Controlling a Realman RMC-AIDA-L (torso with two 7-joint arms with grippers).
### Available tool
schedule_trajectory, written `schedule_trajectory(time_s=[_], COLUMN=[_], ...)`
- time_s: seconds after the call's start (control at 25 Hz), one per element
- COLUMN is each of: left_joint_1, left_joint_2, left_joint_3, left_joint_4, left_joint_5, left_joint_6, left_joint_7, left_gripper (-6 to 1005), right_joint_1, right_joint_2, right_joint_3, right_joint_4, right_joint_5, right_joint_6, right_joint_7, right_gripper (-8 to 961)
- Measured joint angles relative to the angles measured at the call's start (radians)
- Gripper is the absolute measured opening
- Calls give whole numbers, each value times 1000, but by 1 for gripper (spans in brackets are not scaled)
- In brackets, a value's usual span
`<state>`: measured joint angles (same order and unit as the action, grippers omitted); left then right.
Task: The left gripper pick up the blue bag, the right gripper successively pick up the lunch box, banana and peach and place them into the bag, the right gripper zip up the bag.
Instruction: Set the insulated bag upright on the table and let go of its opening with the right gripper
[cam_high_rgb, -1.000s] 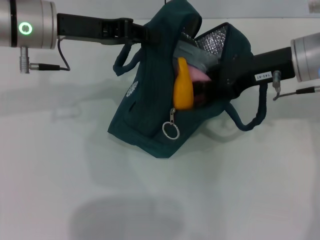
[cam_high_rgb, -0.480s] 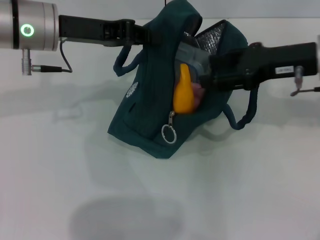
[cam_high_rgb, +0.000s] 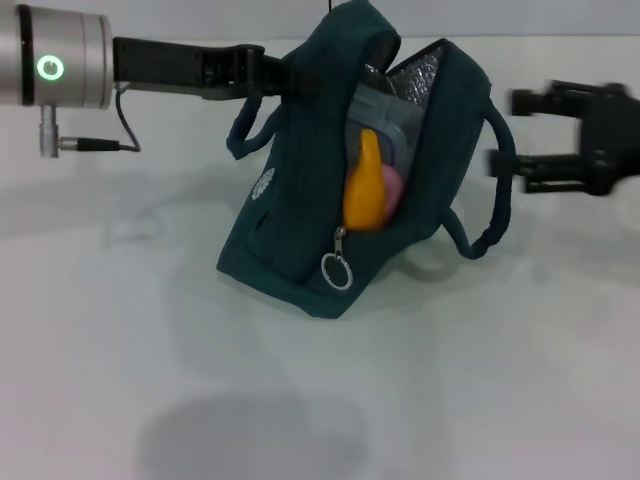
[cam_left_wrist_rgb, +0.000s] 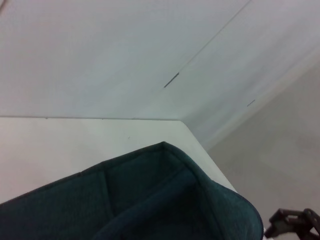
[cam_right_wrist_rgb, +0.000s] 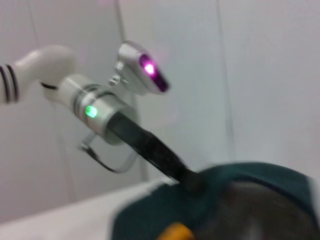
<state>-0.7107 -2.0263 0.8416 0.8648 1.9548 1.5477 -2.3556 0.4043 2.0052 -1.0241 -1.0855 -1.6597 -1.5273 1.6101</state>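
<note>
The left tool (cam_high_rgb: 290, 80) pinches the upper edge of the blue bag (cam_high_rgb: 290, 230) at about 11 o'clock of it, holding the mouth up. The right tool (cam_high_rgb: 520, 135) hovers empty at the bag's 3 o'clock, apart from it, fingers spread. Inside the unzipped mouth stand the banana (cam_high_rgb: 364, 190), the pink peach (cam_high_rgb: 392, 186) and the grey lunch box (cam_high_rgb: 385, 115). The bag's base rests on the worktop (cam_high_rgb: 450, 380).
</note>
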Motion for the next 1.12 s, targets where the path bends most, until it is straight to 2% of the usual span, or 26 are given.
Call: schedule_trajectory(time_s=[0.16, 0.32, 0.48, 0.68, 0.84, 1.0, 1.12], left_joint_1=[9, 14, 8, 10, 13, 20, 35], left_joint_2=[1, 3, -1, 0, 0, -2, -2], left_joint_3=[-1, -1, -1, -1, -1, 0, 0], left_joint_4=[0, 0, 0, 0, 0, 0, 0], left_joint_5=[-4, -9, -10, -10, -10, -10, -11], left_joint_6=[0, -2, -2, -1, 0, 4, 23], left_joint_7=[-3, -4, -5, -5, -5, -4, -4], left_gripper=[53, 53, 53, 53, 53, 53, 53], right_joint_1=[-88, -105, -61, 72, 158, 157, 115], right_joint_2=[-8, -3, 3, 6, 16, 24, 23], right_joint_3=[72, 96, 44, -90, -121, -152, -168], right_joint_4=[-55, -38, 52, 212, 316, 333, 321], right_joint_5=[-49, -120, -138, -152, -143, -8, 206], right_joint_6=[10, 23, 86, 302, 473, 673, 715], right_joint_7=[-5, -4, -17, -22, -35, -108, -262], right_gripper=[861, 860, 860, 860, 859, 859, 859])
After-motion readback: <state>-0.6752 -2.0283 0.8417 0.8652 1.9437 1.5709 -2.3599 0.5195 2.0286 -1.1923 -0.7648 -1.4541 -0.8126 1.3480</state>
